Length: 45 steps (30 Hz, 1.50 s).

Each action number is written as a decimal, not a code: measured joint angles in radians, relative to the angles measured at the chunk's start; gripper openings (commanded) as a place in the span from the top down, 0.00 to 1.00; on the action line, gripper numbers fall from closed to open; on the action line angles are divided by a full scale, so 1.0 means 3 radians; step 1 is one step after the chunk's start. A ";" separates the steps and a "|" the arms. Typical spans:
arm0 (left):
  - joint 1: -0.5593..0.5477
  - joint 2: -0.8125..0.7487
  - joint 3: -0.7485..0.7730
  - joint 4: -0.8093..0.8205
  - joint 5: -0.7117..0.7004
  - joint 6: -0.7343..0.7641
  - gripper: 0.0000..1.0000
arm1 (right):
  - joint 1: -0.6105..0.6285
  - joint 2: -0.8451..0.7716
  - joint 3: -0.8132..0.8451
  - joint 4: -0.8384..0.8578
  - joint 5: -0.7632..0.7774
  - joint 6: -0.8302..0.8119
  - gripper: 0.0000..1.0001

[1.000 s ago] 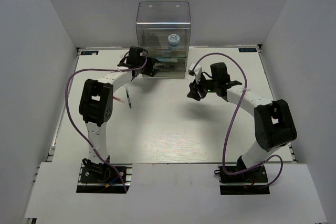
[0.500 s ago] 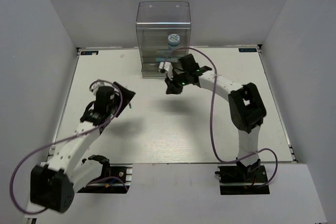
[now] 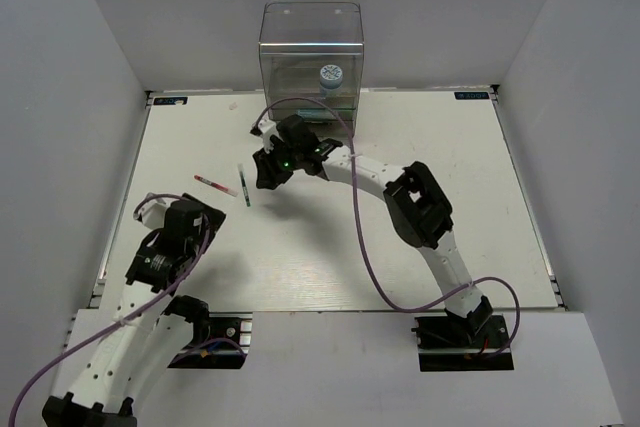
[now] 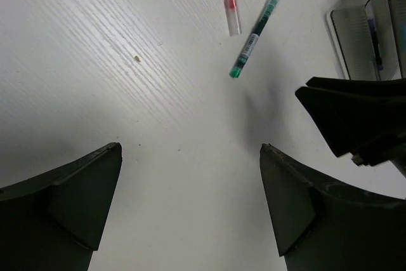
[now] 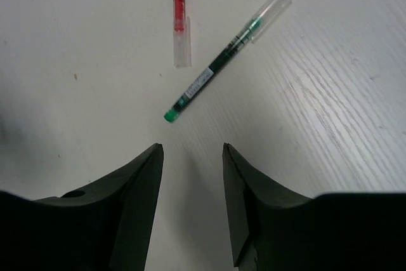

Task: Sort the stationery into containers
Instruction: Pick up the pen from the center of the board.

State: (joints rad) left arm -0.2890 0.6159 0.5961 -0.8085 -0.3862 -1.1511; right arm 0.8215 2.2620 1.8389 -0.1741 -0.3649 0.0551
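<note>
Two pens are left unsorted on the table (image 3: pixel 300 247), so the task is judged only partly done. Nearest the bases, the left gripper (image 4: pixel 190 149) is seen raised over bare tabletop, its jaws spread fully wide and nothing held. Farther out, a red pen (image 5: pixel 180 20) and a green pen (image 5: pixel 225 57) are laid just beside each other, well apart from any container. The right gripper (image 5: pixel 191 150) is hung just short of the green pen's tip, jaws partly parted and empty. At the far edge a clear cabinet (image 3: pixel 310 27) is stood, with a patterned roll (image 3: pixel 331 75) already stored inside. Compared with half a second earlier, the right gripper is found swung from the cabinet front over to the pens, and the left arm is drawn back toward its base.
</note>
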 measured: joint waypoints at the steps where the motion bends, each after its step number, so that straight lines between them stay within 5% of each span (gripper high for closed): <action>1: 0.0000 -0.0062 0.0000 -0.0065 -0.0025 -0.0022 0.00 | 0.0043 0.0055 0.0029 0.0037 0.0034 0.0051 0.51; 21: -0.0008 -0.0356 0.0031 -0.0493 -0.0174 -0.0117 0.00 | 0.0406 0.0813 0.0603 0.0813 0.1486 0.0443 0.52; 45: -0.0008 -0.0254 0.0086 -0.0479 -0.0168 -0.0201 0.00 | 0.0520 0.0841 0.0278 0.1130 0.1761 0.0019 0.60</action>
State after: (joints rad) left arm -0.2913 0.5396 0.6220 -0.9524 -0.4366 -1.2114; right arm 0.9775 2.5141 1.9224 0.1650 0.1635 0.0608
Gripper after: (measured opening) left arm 0.992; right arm 0.426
